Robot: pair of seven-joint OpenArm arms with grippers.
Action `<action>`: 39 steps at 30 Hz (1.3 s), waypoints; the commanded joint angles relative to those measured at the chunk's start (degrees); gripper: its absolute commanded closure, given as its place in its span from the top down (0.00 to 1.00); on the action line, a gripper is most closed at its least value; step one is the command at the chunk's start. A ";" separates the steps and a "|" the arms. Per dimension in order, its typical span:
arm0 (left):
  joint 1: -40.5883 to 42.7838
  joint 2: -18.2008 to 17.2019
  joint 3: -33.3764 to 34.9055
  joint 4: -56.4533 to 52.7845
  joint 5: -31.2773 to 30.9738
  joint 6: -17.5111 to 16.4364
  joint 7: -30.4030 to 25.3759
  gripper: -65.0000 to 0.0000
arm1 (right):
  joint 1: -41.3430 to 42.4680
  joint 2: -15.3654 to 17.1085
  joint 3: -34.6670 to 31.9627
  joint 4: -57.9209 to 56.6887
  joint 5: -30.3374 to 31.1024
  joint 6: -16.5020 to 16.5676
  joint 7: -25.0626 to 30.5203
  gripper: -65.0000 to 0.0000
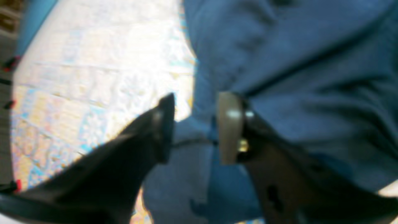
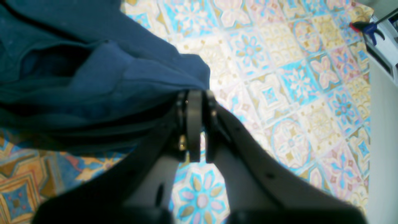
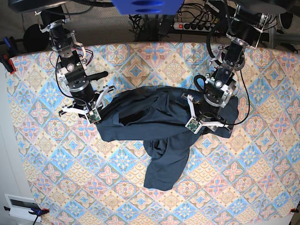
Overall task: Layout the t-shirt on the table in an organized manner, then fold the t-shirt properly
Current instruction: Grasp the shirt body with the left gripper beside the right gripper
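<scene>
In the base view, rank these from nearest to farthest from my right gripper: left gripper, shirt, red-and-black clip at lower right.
1. Shirt: in the right gripper's jaws.
2. Left gripper: across the shirt, toward the view's right.
3. Clip: far lower-right edge.

Two slim black mechanical arms [image 3: 70, 65] [image 3: 229, 70] have silver-grey metal brackets, small pale round screws and thin black looping cables. Their dark claws [image 3: 95, 117] [image 3: 196, 127] broaden into angular, wing-like black plates with pale edges, tapering to narrow tips.
</scene>
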 commanded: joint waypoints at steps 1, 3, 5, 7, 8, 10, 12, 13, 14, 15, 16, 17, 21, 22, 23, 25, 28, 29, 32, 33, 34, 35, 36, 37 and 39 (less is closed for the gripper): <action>-0.90 -1.49 -0.64 2.01 -1.94 0.06 0.68 0.47 | 0.67 0.51 0.25 0.94 -0.13 -0.38 1.53 0.01; -0.90 -3.60 -0.64 3.06 -5.02 -0.03 2.00 0.55 | 0.58 0.51 0.25 0.94 -0.13 -0.38 1.53 0.01; -0.90 -4.30 -0.46 2.71 -4.93 -0.03 2.18 0.59 | 0.58 0.51 0.25 0.94 -0.13 -0.38 1.53 0.01; -0.81 -5.27 -0.11 2.01 -4.31 -0.56 2.26 0.59 | 0.58 0.51 0.25 0.94 -0.13 -0.38 1.53 0.01; -0.81 -5.54 0.15 1.57 -4.31 -1.00 2.26 0.59 | 0.58 0.51 0.25 0.94 -0.13 -0.38 1.53 0.01; -1.16 -5.89 2.17 0.87 -4.05 -2.14 2.35 0.59 | 0.58 0.51 0.25 0.94 -0.13 -0.38 1.53 0.01; -1.16 -6.24 3.93 0.43 -3.96 -2.67 2.44 0.59 | 0.58 0.51 0.25 0.94 -0.13 -0.38 1.53 0.01; -1.16 -6.41 4.72 0.43 -3.96 -2.76 2.44 0.59 | 0.58 0.51 0.25 0.94 -0.13 -0.38 1.53 0.01; -1.16 -6.41 5.34 0.43 -3.96 -2.76 2.44 0.59 | 0.58 0.51 0.25 0.94 -0.13 -0.38 1.53 0.01; -1.16 -6.50 5.69 0.43 -3.96 -2.76 2.44 0.59 | 0.58 0.51 0.25 0.94 -0.13 -0.38 1.53 0.01; -1.07 -6.50 6.04 0.43 -3.96 -2.76 2.44 0.59 | 0.58 0.51 0.25 0.94 -0.13 -0.38 1.53 0.01; -0.99 -6.59 6.04 0.43 -3.96 -2.76 2.44 0.59 | 0.58 0.51 0.25 0.94 -0.13 -0.38 1.53 0.01; -0.90 -6.59 6.22 -0.28 -3.96 -2.76 2.44 0.59 | 0.58 0.51 0.25 0.94 -0.13 -0.38 1.53 0.01; -1.07 -6.50 6.22 -0.98 -3.96 -2.76 2.44 0.59 | 0.58 0.51 0.25 0.94 -0.13 -0.38 1.53 0.01; -1.25 -6.41 6.31 -1.95 -3.96 -2.76 2.18 0.59 | 0.58 0.51 0.25 0.94 -0.13 -0.38 1.53 0.01; -2.04 -6.41 7.80 -3.35 -3.96 -2.76 2.00 0.59 | 0.58 0.51 0.25 0.94 -0.13 -0.38 1.53 0.01; -3.18 -5.36 9.65 -5.11 -3.96 -2.76 2.00 0.59 | 0.58 0.51 0.25 0.94 -0.13 -0.38 1.53 0.01; -3.27 -4.83 9.73 -5.73 -3.87 -2.76 2.00 0.59 | 0.58 0.51 0.25 0.94 -0.13 -0.38 1.53 0.01; -3.54 -3.16 10.00 -7.84 -1.67 -2.76 1.74 0.59 | 0.58 0.51 0.25 0.94 -0.13 -0.38 1.53 0.01; -4.24 -2.19 10.26 -8.54 -0.88 -2.76 1.30 0.59 | 0.58 0.51 0.25 0.94 -0.13 -0.38 1.53 0.01; -4.59 -1.49 10.26 -9.24 -0.36 -2.76 0.68 0.59 | 0.58 0.51 0.25 0.94 -0.13 -0.38 1.53 0.01; -4.85 -0.96 10.35 -10.21 0.26 -2.76 0.15 0.59 | 0.58 0.51 0.25 0.94 -0.13 -0.38 1.53 0.01; -5.21 -0.44 10.35 -11.27 0.96 -2.76 -0.29 0.59 | 0.58 0.51 0.25 0.94 -0.13 -0.38 1.53 0.01; -5.29 0.27 10.26 -12.14 1.67 -2.76 -0.81 0.57 | 0.49 0.51 0.25 0.94 -0.13 -0.38 1.53 0.01; -6.08 1.06 10.09 -13.55 3.34 -2.76 -2.22 0.43 | 0.49 0.51 0.25 0.94 -0.13 -0.38 1.53 0.01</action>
